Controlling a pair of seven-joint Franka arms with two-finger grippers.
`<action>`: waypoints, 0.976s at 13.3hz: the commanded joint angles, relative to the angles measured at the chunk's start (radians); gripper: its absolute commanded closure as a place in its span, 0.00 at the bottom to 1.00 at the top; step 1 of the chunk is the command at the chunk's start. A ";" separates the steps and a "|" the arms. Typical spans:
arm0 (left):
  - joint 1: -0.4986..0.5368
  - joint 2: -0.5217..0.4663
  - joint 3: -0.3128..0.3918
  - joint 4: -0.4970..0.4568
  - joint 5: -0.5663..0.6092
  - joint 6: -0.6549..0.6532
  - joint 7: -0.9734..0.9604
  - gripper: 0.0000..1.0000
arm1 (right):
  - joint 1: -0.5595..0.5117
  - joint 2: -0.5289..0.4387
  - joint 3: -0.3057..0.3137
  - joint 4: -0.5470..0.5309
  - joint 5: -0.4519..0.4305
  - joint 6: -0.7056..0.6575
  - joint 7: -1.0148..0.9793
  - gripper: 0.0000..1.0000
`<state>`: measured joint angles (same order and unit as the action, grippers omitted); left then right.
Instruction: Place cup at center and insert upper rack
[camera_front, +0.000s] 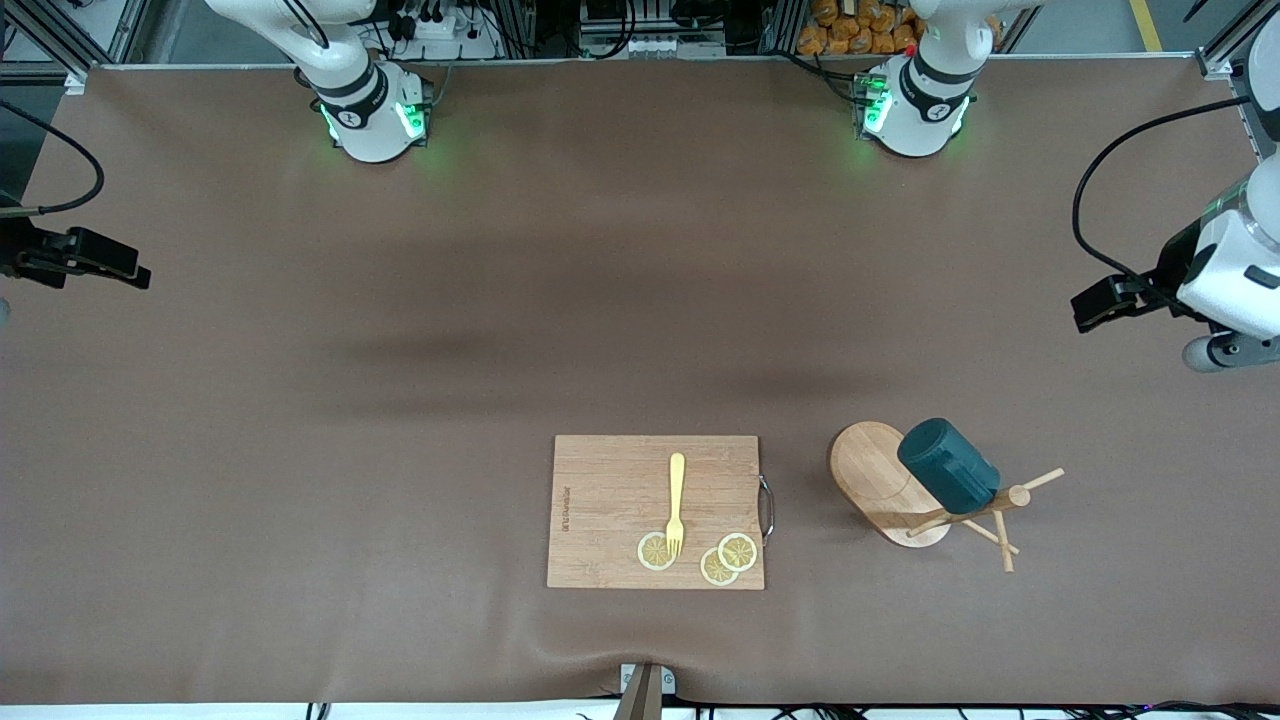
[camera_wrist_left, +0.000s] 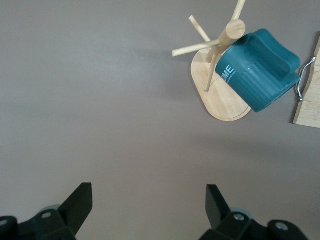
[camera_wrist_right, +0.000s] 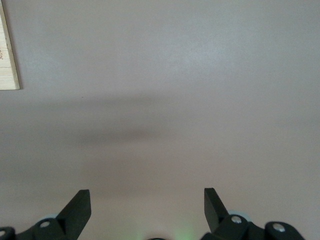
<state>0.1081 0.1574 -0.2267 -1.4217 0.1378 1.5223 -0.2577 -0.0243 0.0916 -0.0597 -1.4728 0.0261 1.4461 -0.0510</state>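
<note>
The dark teal cup (camera_front: 948, 465) hangs tilted on a peg of the upper rack, a light wooden mug tree with an oval base (camera_front: 868, 470) and a round post (camera_front: 1018, 495). It stands toward the left arm's end of the table, beside the cutting board. The left wrist view shows the cup (camera_wrist_left: 260, 75) and the rack's base (camera_wrist_left: 220, 97) well away from my left gripper (camera_wrist_left: 149, 200), which is open and holds nothing. That left gripper (camera_front: 1100, 303) hovers at the table's end. My right gripper (camera_wrist_right: 147, 200) is open over bare table, and it waits at the other end (camera_front: 125, 270).
A rectangular wooden cutting board (camera_front: 610, 490) with a metal handle (camera_front: 767, 508) lies near the front edge, mid-table. On it are a yellow fork (camera_front: 676, 500) and three lemon slices (camera_front: 738, 551). Brown mat covers the table.
</note>
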 joint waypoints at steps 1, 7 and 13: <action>-0.113 -0.077 0.159 -0.078 -0.050 0.001 0.096 0.00 | -0.013 -0.010 0.017 -0.001 -0.012 -0.001 0.000 0.00; -0.130 -0.196 0.205 -0.217 -0.090 0.068 0.218 0.00 | -0.011 -0.016 0.018 -0.001 -0.009 -0.009 -0.001 0.00; -0.133 -0.231 0.221 -0.240 -0.098 0.061 0.213 0.00 | -0.008 -0.035 0.038 0.002 -0.006 -0.018 0.000 0.00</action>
<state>-0.0108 -0.0397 -0.0292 -1.6290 0.0581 1.5691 -0.0597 -0.0241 0.0838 -0.0432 -1.4698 0.0261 1.4421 -0.0510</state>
